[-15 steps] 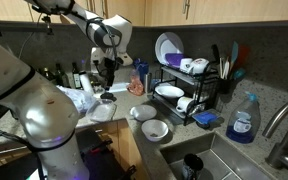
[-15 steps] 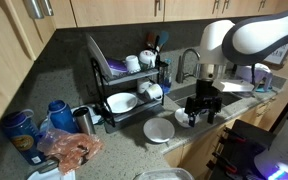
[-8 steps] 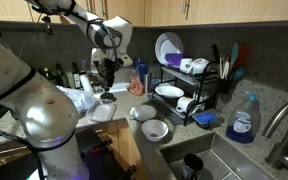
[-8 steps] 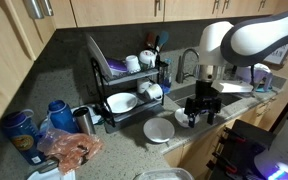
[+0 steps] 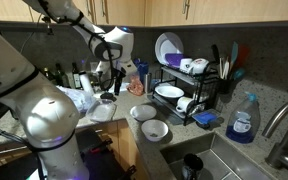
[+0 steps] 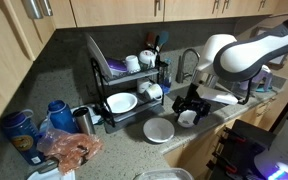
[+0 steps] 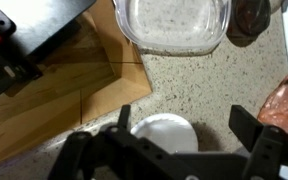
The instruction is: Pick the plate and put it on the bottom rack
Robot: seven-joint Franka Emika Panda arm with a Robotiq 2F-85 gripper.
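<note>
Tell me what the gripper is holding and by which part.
Nothing. The gripper is open in the wrist view, over a small white dish, not gripping it.

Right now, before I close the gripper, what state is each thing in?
gripper: open, holding nothing.
plate: flat on the counter below the open gripper, not lifted.
bottom rack: partly loaded with a white dish and mugs.
blue-rimmed plate: standing on edge in the upper tier.
clear container: upright, looks empty.
</note>
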